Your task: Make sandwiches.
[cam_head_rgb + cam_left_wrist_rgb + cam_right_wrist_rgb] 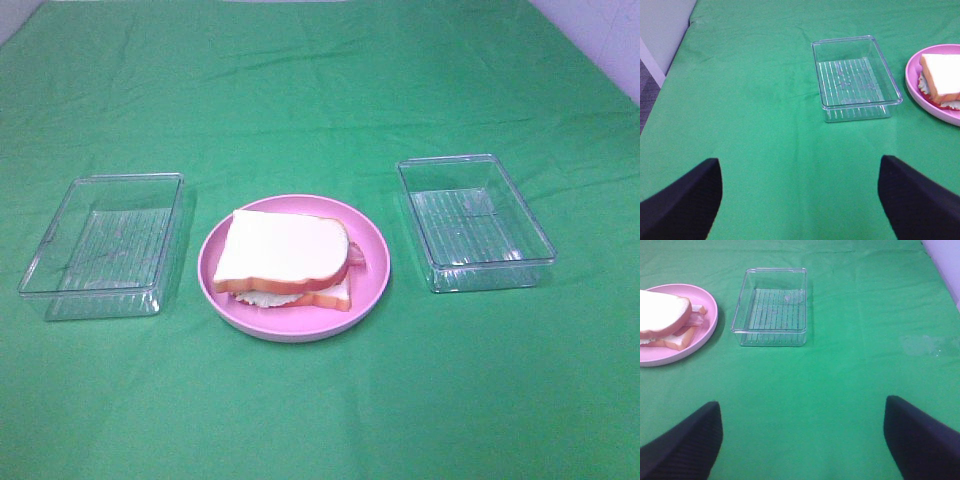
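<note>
Currently I see the sandwich (pixel 288 262) assembled on the pink plate (pixel 372 285) between two clear trays (pixel 100 245); the left gripper (pixel 799 200) and right gripper (pixel 802 440) both stand wide apart, empty.

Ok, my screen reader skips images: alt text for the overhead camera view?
An assembled toy sandwich sits on a pink plate centred on a green cloth, with an empty clear tray on the left and another on the right.

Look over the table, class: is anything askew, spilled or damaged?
Nothing spilled or damaged. The sandwich sits on the pink plate, its top slice slightly skewed, bacon poking out one side. Both clear trays stand upright and empty.
</note>
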Tool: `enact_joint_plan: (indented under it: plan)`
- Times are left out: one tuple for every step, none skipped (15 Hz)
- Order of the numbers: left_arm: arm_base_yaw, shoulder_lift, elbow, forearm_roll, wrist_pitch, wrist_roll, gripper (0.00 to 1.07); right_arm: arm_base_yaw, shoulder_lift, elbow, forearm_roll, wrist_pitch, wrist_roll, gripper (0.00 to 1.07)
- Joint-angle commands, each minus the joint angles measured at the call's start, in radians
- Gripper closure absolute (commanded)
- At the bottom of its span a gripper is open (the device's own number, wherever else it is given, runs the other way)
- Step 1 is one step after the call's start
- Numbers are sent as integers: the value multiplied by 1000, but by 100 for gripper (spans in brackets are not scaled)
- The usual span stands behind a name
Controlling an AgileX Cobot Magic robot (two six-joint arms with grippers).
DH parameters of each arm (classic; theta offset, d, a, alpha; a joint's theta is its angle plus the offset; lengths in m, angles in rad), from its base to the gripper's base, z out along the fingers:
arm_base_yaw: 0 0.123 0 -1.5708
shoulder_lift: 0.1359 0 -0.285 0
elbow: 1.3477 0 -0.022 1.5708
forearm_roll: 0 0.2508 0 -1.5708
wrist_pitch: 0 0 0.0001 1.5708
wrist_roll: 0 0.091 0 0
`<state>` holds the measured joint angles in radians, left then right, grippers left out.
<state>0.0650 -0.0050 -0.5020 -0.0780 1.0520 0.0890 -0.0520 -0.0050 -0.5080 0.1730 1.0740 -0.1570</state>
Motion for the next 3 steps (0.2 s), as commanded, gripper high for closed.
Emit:
enact_joint_plan:
  plan:
    - [3,-22,3,-11,-5,2,26,-7,-16,2,1,-10,-1,25]
    - [3,-22,3,-11,-5,2,26,-7,-16,2,1,-10,-1,25]
    - [3,-22,3,-11,-5,2,26,-7,-16,2,1,-10,-1,25]
